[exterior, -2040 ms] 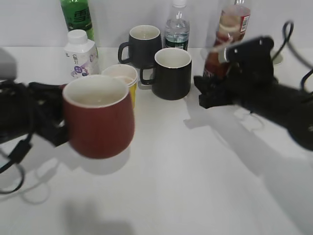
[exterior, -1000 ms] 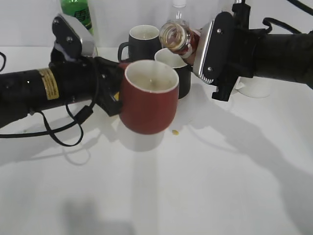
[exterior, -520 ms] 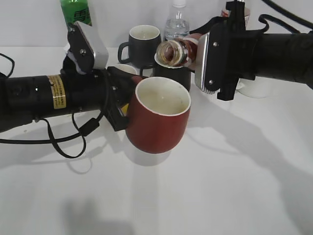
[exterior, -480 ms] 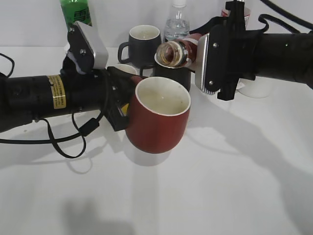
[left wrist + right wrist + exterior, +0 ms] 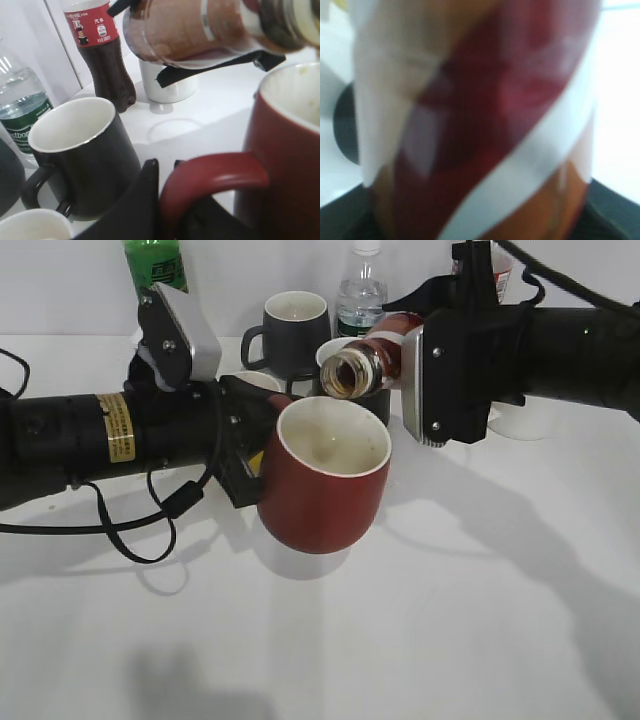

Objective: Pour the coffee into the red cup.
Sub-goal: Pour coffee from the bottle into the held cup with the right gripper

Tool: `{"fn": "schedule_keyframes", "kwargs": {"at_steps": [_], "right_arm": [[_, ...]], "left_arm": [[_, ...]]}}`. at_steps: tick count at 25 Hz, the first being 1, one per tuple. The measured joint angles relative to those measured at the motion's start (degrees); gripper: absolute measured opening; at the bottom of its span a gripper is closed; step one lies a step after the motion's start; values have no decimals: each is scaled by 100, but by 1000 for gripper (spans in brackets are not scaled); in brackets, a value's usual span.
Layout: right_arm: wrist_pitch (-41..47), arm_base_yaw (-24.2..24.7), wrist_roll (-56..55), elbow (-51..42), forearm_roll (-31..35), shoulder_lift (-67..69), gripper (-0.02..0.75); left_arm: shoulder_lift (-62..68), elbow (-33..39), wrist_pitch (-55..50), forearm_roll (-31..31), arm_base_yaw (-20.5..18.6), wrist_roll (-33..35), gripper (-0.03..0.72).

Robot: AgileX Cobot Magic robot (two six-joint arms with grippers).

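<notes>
My left gripper [image 5: 245, 455] is shut on the loop handle of the red cup [image 5: 325, 485] and holds it above the table, tilted toward the right. In the left wrist view the handle [image 5: 215, 172] sits between the black fingers [image 5: 167, 200]. My right gripper [image 5: 425, 380] is shut on the coffee bottle [image 5: 365, 365], tipped on its side with its open mouth over the cup's far rim. The bottle fills the right wrist view [image 5: 480, 120], with the dark fingers showing at the bottom corners. It also shows in the left wrist view [image 5: 200, 30] above the cup rim [image 5: 290, 90].
Behind stand two black mugs [image 5: 295, 325] [image 5: 82, 150], a yellow paper cup [image 5: 255, 385], a water bottle [image 5: 362, 295], a green bottle [image 5: 155, 265], a cola bottle [image 5: 102, 55] and a white cup [image 5: 167, 82]. A small white bottle is hidden behind my left arm.
Over two seconds both arms came together at the middle. In the last half second the bottle dropped slightly and tipped further toward the cup; the cup barely moved.
</notes>
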State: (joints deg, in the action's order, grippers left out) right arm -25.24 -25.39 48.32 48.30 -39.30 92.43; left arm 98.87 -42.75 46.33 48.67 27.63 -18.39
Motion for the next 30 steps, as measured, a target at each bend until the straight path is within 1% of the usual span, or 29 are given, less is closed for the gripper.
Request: {"fn": "schedule_keyframes", "kwargs": {"at_steps": [9,17,30], "right_arm": [[-36,0,713,6,59,0,503],[-187,0,1000,6,113,0,503],[-306,0,1605,6,477,0,503]], "left_arm": [[0,0,0,66,0,0,58],[0,0,4,251,0,0,58],[0,0,153,313,0,0,58]]}}
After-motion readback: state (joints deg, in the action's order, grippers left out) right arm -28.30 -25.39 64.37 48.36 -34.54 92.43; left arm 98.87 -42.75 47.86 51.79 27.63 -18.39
